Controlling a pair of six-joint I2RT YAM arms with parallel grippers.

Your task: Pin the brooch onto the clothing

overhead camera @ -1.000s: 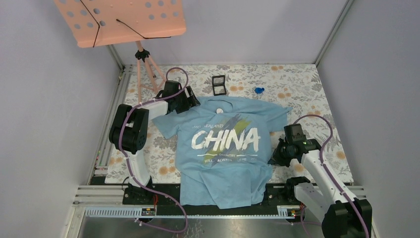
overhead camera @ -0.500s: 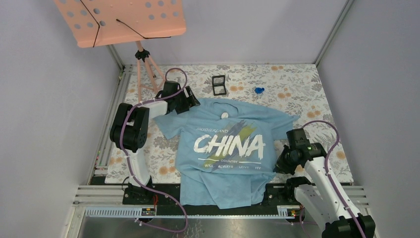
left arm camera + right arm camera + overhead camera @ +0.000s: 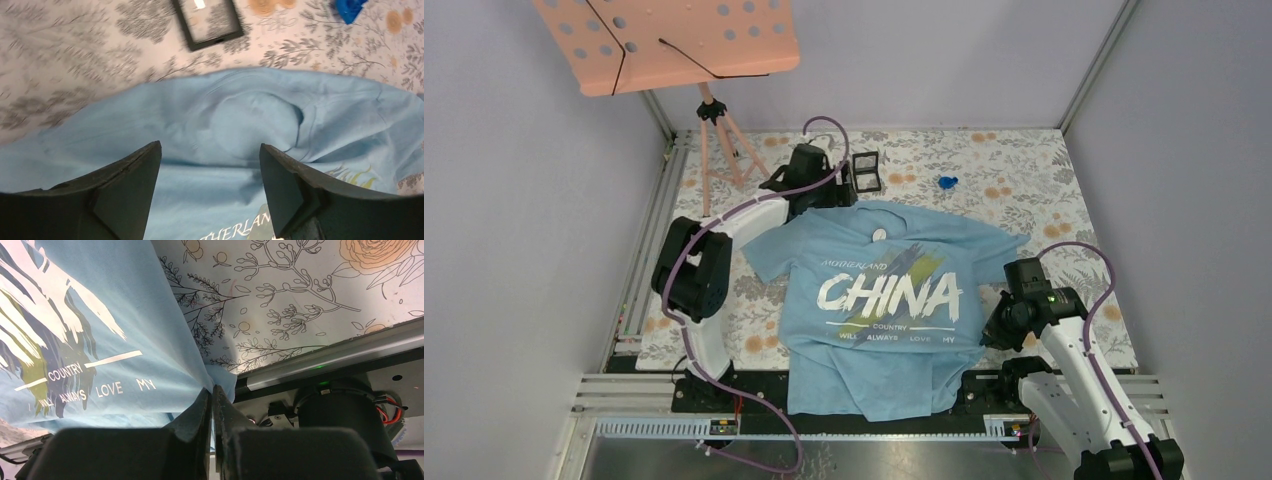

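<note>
The brooch (image 3: 879, 233) lies loose on the clothing (image 3: 884, 330), just under the collar at 12 o'clock from the white lettering, not yet pinned. A second ago the shirt sat skewed, with the left gripper (image 3: 828, 196) at its shoulder around 10 o'clock. Now the cloth is drawn flatter and squarer, and that gripper has let go and swung to about 11 o'clock of the brooch, beside the black frame (image 3: 866, 170). By my reading, the spreading is not done and the left arm is going for the cloth at the collar. In its wrist view the left gripper (image 3: 210, 150) stands wide and empty above the collar. The right gripper (image 3: 212, 390), at 4 o'clock, is clamped on the shirt's edge.
</note>
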